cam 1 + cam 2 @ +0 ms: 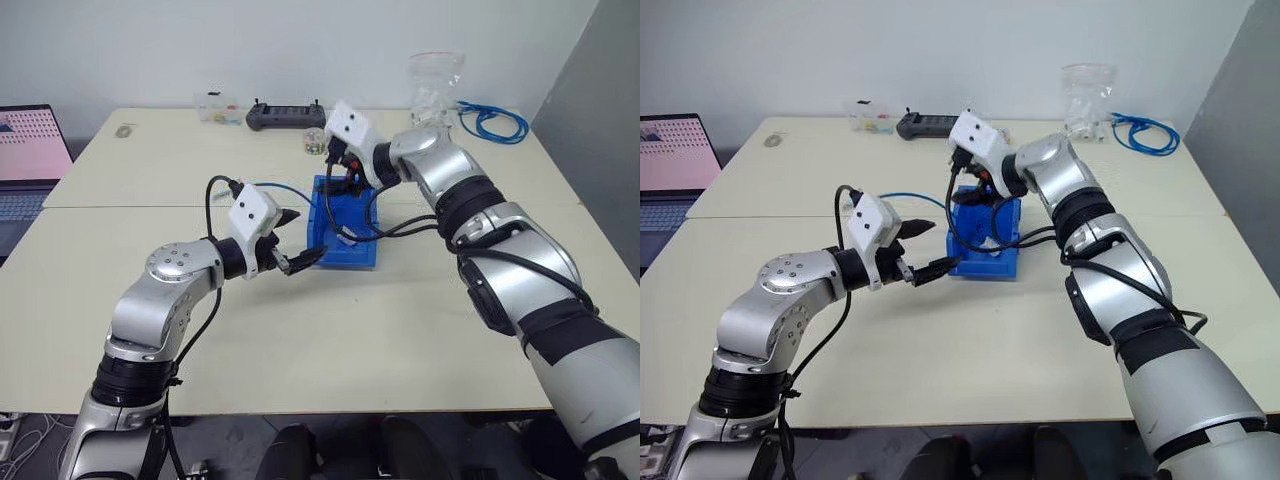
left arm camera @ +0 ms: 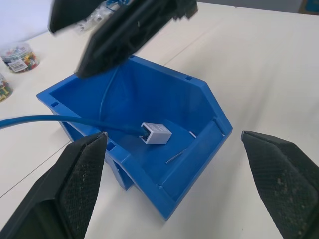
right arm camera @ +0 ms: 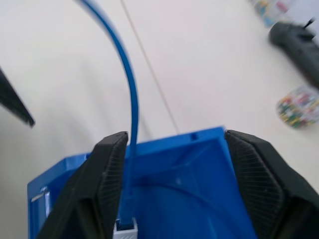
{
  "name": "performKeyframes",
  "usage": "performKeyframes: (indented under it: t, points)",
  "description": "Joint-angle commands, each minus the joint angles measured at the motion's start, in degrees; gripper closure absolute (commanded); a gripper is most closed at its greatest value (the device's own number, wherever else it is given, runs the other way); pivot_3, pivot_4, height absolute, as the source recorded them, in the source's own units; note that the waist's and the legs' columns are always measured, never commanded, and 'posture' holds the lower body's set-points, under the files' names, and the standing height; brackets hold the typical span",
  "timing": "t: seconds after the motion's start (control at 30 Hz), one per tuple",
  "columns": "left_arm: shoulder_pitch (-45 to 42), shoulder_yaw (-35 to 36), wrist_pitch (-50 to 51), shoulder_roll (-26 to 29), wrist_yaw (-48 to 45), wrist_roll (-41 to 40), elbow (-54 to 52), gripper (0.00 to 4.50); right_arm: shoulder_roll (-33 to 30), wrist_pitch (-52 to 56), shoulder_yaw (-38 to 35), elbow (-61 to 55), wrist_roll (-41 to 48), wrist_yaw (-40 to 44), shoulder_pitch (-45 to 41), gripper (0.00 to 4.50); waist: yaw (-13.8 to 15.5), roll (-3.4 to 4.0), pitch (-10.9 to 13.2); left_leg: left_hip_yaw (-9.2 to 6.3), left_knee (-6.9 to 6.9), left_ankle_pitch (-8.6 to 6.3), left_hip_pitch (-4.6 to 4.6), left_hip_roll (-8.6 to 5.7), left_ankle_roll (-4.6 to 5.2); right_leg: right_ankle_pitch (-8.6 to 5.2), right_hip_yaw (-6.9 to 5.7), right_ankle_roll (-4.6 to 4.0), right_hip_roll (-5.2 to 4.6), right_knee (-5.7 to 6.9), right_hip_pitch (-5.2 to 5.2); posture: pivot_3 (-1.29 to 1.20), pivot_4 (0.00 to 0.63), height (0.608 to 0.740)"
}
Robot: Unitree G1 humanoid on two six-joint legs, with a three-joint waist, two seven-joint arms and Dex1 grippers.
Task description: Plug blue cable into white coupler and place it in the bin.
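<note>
The left gripper hovers just off the left side of the bin, its two black fingers spread wide and grasping nothing. The blue cable runs in over the bin's left wall from the desk, and its plug end sits in the white coupler, which lies on the bin floor, clear of both grippers. A thin pale sliver lies on the bin floor beside the coupler; what it is cannot be told.

The bin stands about mid-desk, across the seam between the two desk halves. The right gripper hangs over the bin's far end, tilted down into it, its fingers parted and released, with the cable passing close by one finger and the coupler below.

Along the far edge of the desk sit a small clear box, a black controller, a clear plastic bag and, toward the far right corner, a coiled blue cable bundle. A laptop stands off the left edge.
</note>
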Motion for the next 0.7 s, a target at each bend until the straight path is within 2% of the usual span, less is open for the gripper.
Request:
performKeyframes:
  t: [0.03, 0.17, 0.23, 0.3, 0.4, 0.5, 0.6, 0.7]
  points:
    - [-1.9, 2.9, 1.3, -1.8, 4.8, -0.3, -0.2, 0.0, -1.4, -1.1, -4.9, -1.4, 2.2, -1.2, -1.1, 0.36, 0.0, -0.04, 0.0, -0.03, 0.01, 0.0, 0.0, 0.0, 0.01, 0.01, -0.02, -0.01, 0.0, 0.05, 0.0, 0.0, 0.15, 0.74]
    - [-2.0, 5.7, 2.0, -2.6, 9.1, 0.3, 1.8, 0.0, -5.2, -0.9, -6.8, -5.9, 2.9, 2.7, 2.6, 0.36, 0.0, -0.05, 0.0, -0.04, 0.02, 0.0, 0.11, 0.02, 0.06, 0.03, -0.03, -0.06, 0.02, 0.28, 0.01, 0.0, 0.15, 0.74]
    - [-1.5, 6.7, 2.5, -1.8, 9.4, -0.2, 1.9, 0.0, -7.6, 0.9, -7.4, -12.1, 4.0, 5.8, 6.6, 0.36, 0.0, -0.06, 0.0, -0.06, 0.02, 0.01, 0.14, 0.03, 0.06, 0.03, -0.05, -0.06, 0.02, 0.32, 0.02, 0.0, 0.15, 0.74]
    - [-0.3, 7.2, 1.4, -0.2, 8.4, 0.2, 2.0, 0.0, -10.6, 5.2, -8.0, -23.6, 6.3, 9.0, 13.4, 0.36, 0.0, -0.06, 0.0, -0.07, 0.04, 0.01, 0.13, 0.02, 0.07, 0.03, -0.06, -0.06, 0.02, 0.3, 0.04, 0.0, 0.15, 0.74]
    - [2.2, 8.1, -1.6, 3.1, 7.1, 1.8, 1.9, 0.0, -16.5, 12.6, -9.1, -47.6, 11.1, 13.1, 27.6, 0.36, 0.0, -0.06, 0.0, -0.05, 0.05, 0.02, 0.06, 0.03, 0.04, 0.03, -0.03, -0.06, 0.01, 0.25, 0.02, 0.0, 0.15, 0.74]
    - [3.6, 10.5, -2.1, 4.5, 6.2, 0.2, 1.9, 0.0, -22.9, 21.7, -12.1, -66.7, 16.5, 13.9, 40.8, 0.36, 0.2, -0.05, 0.0, -0.07, 0.02, 0.02, -0.1, 0.04, 0.03, 0.03, -0.05, -0.06, -0.01, 0.15, -0.1, 0.0, 0.15, 0.74]
    - [4.6, 12.3, -2.6, 5.2, 5.4, -0.8, 2.7, 0.0, -26.7, 31.6, -17.3, -79.1, 22.1, 11.1, 50.5, 0.36, 0.2, -0.08, 0.1, -0.04, 0.1, 0.0, -0.16, 0.01, 0.07, 0.03, -0.03, -0.06, -0.04, 0.25, -0.21, 0.0, 0.15, 0.74]
    - [5.2, 12.8, -3.0, 6.1, 3.4, -1.6, 3.7, 0.0, -28.1, 37.1, -21.4, -84.8, 25.7, 7.5, 56.3, 0.36, 0.0, -0.12, 0.1, -0.05, 0.14, 0.0, 0.07, 0.03, 0.09, 0.03, -0.05, -0.05, 0.0, 0.32, 0.0, 0.0, 0.15, 0.74]
